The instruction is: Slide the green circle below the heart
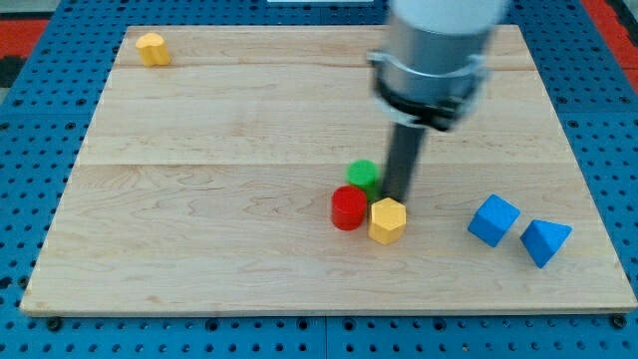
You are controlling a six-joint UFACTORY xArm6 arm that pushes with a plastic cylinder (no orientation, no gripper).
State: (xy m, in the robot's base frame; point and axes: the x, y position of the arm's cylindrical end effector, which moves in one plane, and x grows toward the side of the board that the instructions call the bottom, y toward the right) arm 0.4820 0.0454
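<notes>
Green circle (362, 174): a small round block near the middle of the wooden tabletop (199, 199), slightly toward the view's right and bottom. Red block (349, 208), round in outline: just below the green circle and a little to the view's left, touching or nearly touching it. Yellow hexagonal block (387, 220): directly to the view's right of the red one, touching it, and below and right of the green circle. End effector: a straight dark rod descending from a large grey cylindrical housing (436, 55) at the view's top; it has no jaws, so it neither opens nor closes and grips nothing. My tip (399, 198) stands just to the view's right of the green circle, immediately above the yellow hexagonal block; contact with either cannot be confirmed. Blue blocks, two: a cube-like one (493, 219) and a wedge-like one (544, 240), side by side near the tabletop's right edge, well apart from the central cluster. Second yellow block (152, 48): top left corner of the tabletop, shape unclear. Surround: blue perforated base (30, 150).
</notes>
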